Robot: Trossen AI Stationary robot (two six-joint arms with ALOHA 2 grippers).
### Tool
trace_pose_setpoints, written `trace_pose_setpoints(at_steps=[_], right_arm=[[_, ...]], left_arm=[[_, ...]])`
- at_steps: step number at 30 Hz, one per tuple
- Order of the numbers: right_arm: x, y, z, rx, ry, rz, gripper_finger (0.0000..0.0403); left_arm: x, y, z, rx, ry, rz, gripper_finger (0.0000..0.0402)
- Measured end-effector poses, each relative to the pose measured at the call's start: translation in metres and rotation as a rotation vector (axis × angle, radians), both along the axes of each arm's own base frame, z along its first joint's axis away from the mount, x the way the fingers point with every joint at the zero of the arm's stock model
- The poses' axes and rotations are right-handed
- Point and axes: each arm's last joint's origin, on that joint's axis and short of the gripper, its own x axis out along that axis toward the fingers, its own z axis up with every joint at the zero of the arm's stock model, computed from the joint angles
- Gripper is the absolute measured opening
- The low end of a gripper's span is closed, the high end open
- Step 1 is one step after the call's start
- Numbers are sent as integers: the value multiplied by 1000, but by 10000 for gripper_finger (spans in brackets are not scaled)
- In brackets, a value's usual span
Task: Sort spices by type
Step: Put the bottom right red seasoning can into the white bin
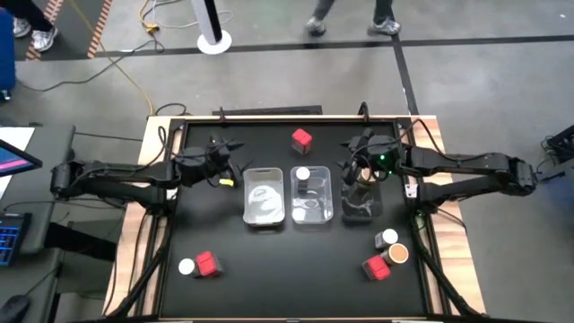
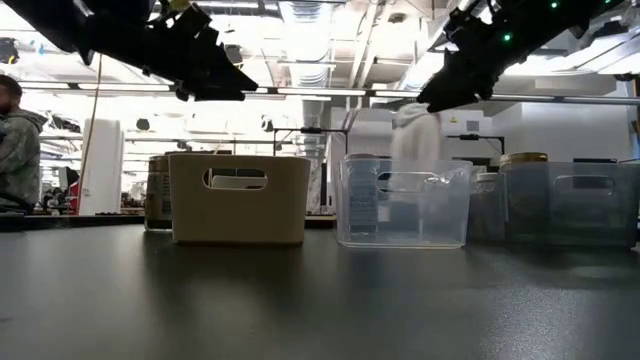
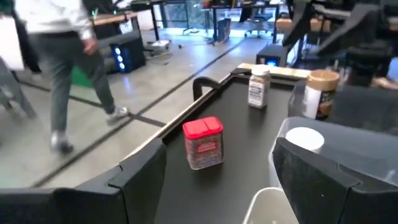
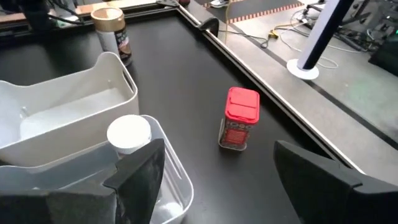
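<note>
Three red-lidded spice boxes show in the high view: one near the far edge, also in both wrist views, and two near the near edge. White-lidded jars stand near left, near right, and one inside the clear middle tray. A brown-lidded jar stands near right. My left gripper hovers open left of the white tray. My right gripper hovers open over the right tray.
Three trays stand side by side mid-table. More jars stand beyond them: a brown-lidded one past the white tray, and a white-lidded one and a brown-lidded one near the right arm. A person walks past the far edge.
</note>
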Motion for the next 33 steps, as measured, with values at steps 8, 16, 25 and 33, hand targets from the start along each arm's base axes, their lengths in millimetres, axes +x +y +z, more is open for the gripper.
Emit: trace_pose_setpoints(at_steps=[8, 16, 25, 33], right_arm=[[1, -3, 3, 39, -58, -39, 328], [4, 11, 27, 47, -90, 18, 328], [-10, 43, 84, 85, -10, -175, 328], [-11, 66, 92, 281, 5, -238, 322]], left_arm=[[5, 1, 54, -136, 49, 65, 284], [-4, -10, 109, -172, 175, 33, 283], [-12, -24, 116, -212, 259, -21, 283], [-13, -29, 112, -230, 309, -45, 283]])
